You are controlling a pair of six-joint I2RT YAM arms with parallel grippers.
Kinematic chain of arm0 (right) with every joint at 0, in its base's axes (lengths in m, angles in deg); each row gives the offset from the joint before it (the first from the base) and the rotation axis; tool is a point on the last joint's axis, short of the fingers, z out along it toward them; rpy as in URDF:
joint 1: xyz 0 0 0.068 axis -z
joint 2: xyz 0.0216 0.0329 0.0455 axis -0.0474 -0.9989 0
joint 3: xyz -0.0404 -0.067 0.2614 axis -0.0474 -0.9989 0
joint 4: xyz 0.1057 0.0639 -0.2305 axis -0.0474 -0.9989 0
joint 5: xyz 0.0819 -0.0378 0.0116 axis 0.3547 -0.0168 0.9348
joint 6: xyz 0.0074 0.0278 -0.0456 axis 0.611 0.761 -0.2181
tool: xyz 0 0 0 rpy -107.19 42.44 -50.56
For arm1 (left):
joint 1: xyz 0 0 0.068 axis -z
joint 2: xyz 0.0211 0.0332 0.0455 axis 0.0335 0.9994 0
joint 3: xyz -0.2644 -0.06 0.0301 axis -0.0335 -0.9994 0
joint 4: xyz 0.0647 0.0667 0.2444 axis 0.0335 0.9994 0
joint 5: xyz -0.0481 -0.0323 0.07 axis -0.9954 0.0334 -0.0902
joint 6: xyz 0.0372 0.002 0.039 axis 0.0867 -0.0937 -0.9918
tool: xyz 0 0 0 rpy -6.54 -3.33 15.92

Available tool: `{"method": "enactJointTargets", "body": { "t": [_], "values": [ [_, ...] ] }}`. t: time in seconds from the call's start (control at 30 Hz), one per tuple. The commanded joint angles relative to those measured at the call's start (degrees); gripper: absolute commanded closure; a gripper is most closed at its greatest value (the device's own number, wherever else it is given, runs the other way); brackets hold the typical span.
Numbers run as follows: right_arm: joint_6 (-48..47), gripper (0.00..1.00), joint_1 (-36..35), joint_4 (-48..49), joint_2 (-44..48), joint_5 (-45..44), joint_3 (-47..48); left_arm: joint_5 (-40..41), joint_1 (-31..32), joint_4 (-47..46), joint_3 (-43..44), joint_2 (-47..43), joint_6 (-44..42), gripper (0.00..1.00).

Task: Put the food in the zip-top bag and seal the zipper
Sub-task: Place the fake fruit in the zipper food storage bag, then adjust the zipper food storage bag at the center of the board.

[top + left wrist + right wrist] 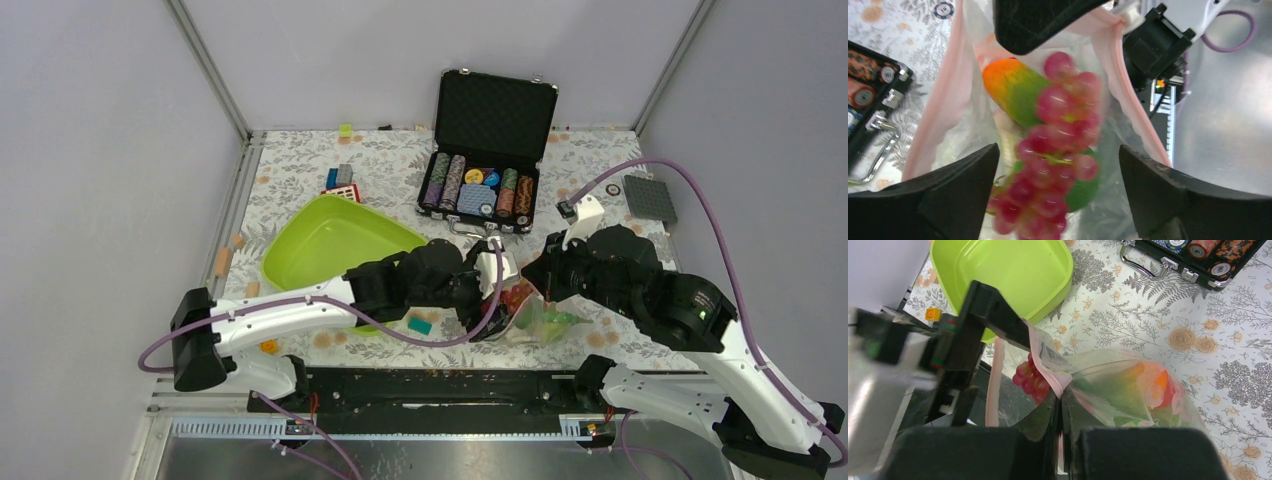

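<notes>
Left gripper, jaws spread wide, hangs over the open mouth of the clear bag. Inside the bag are purple-red grapes and an orange-green fruit. Right gripper is clamped on the pink zipper. A green tray sits left of centre in the top view.

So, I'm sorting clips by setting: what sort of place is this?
Probably a robot test cell: plain panel walls, a black mounting rail, a floral tabletop strewn with props.

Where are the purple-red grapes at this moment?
In the left wrist view the grapes sit in the open mouth of the zip-top bag, against the orange-green fruit. From above, that is just right of the lime-green tray.
</notes>
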Motion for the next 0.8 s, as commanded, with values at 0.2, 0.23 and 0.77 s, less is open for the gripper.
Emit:
{"method": "enactJointTargets", "body": {
  "t": [0.2, 0.23, 0.77],
  "values": [
    [-3.25, 1.00, 0.33, 8.35, 1.21, 1.16, -1.25, -2.17, 1.33, 6.45, 3.51, -13.89, 3.10, 0.01],
    [-3.81, 1.00, 0.33, 8.64, 1.31, 1.68, -1.56, -0.56, 1.36, 6.84, 3.31, -14.97, 2.71, 0.01],
    [-10.15, 1.00, 0.33, 14.12, 2.17, 5.90, -4.35, 23.79, 1.37, 16.81, 7.00, -4.16, 4.36, 0.69]
  ]
}}
